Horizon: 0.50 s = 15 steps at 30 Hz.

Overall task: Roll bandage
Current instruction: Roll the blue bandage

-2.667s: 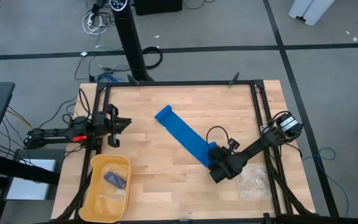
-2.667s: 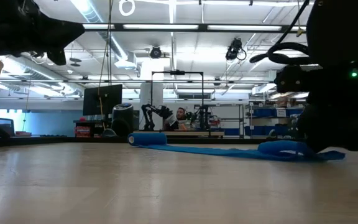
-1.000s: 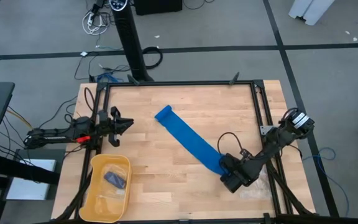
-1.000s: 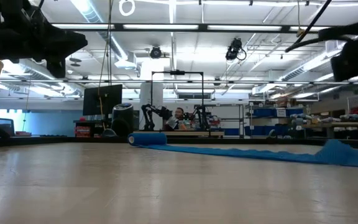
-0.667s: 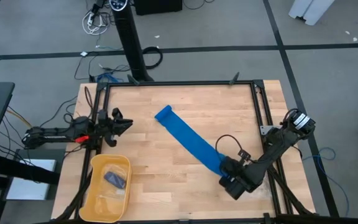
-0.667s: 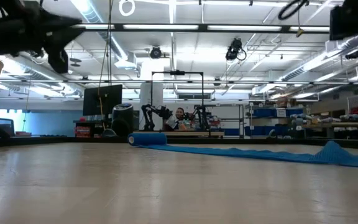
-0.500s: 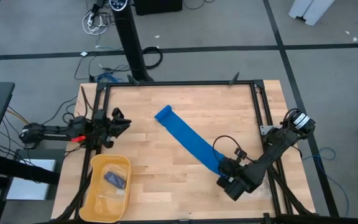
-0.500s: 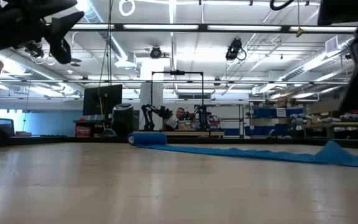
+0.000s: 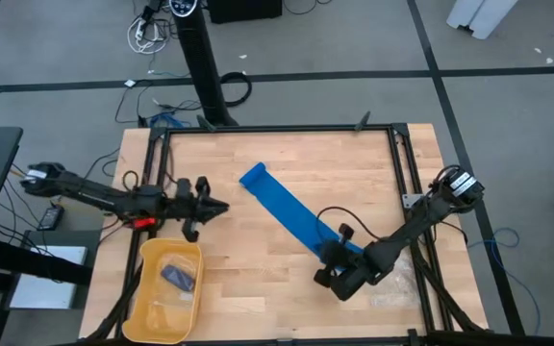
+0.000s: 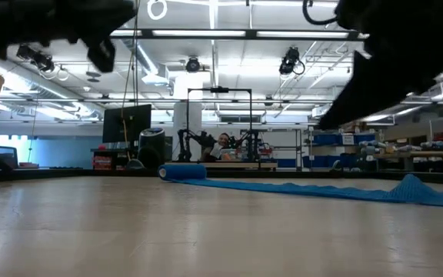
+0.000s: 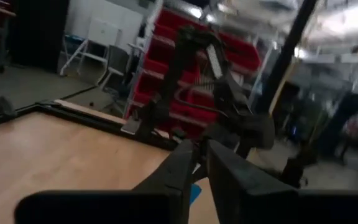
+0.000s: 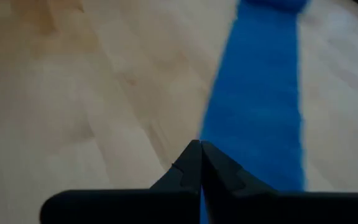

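Two dark arms are working over a pale wooden tabletop [image 9: 258, 288] framed in black rails. Largest on it is the bandage [image 9: 282, 208], a bright blue strip that is lying flat and running diagonally from a rolled-up end near the middle of the far side toward the near right; in the low view [image 10: 298, 188] it is lying as a long band with a small raised peak at its right end. The yellow tub [image 9: 145, 312] is sitting at the near left corner, holding a small dark packet [image 9: 178, 277]. A clear plastic bag [image 9: 392, 284] is lying at the near right, beside the right arm.

The right gripper [image 9: 339, 274] is hanging at the near end of the bandage, just over the strip's edge; in the right wrist view its jaws are pressed together at the tips with nothing between them [image 12: 201, 163], and the blue strip is stretching away ahead of them. The left gripper [image 9: 200, 207] is reaching in from the left side, well apart from the bandage, just beyond the tub; its jaws are almost together, with only a narrow slit between them, and are holding nothing [image 11: 201, 168].
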Available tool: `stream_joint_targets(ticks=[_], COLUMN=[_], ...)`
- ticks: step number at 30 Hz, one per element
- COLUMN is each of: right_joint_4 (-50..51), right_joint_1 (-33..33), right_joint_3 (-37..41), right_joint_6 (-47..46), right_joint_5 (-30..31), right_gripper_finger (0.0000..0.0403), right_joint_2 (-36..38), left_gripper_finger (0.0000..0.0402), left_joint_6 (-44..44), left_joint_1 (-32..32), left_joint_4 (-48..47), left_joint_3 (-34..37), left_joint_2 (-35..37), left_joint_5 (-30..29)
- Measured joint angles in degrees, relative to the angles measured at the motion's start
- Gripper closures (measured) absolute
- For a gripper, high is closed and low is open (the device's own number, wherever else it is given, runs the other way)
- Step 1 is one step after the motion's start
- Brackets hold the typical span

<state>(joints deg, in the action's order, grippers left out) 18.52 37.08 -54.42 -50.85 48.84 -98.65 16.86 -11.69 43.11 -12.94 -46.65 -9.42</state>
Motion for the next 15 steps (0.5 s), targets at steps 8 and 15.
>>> stream_joint_targets(ticks=[8, 15], right_joint_4=[-13.3, -13.1], right_joint_1=[-1.3, -1.4], right_joint_3=[2.0, 2.0], right_joint_6=[12.7, 11.9], right_joint_5=[1.2, 1.3], right_gripper_finger=[0.0401, 0.0401], right_joint_2=[0.0, 0.0], left_gripper_finger=[0.0395, 0.0398], left_joint_6=[2.5, 21.2], left_joint_1=[-6.5, -9.1], left_joint_4=[-21.7, -39.1], left_joint_3=[-19.4, -24.8], left_joint_2=[-16.4, -24.9], left_joint_5=[-20.0, -31.0])
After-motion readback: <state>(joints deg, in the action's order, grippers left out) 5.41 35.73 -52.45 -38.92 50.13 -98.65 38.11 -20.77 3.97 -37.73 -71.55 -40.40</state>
